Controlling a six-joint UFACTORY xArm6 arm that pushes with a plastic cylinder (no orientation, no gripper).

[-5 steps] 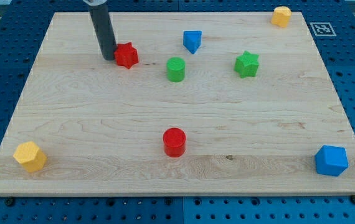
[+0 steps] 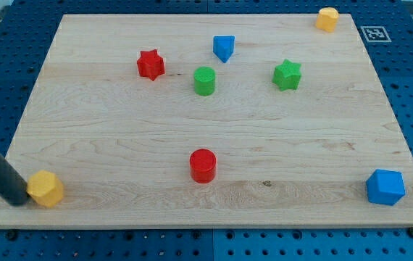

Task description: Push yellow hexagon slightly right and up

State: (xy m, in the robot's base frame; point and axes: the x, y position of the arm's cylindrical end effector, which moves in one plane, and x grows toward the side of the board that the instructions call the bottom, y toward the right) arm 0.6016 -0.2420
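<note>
At the view's bottom left, my tip (image 2: 18,201) touches the yellow hexagon (image 2: 46,188) on its left side, with the red cylinder (image 2: 203,165) well apart to its right.

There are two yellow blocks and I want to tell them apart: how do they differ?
The yellow hexagon sits at the view's bottom left corner of the board; the other yellow block sits at the view's top right corner. My tip is right against the hexagon's left side; the other block has nothing near it. The hexagon looks larger in the view. Both share the same yellow colour.
</note>
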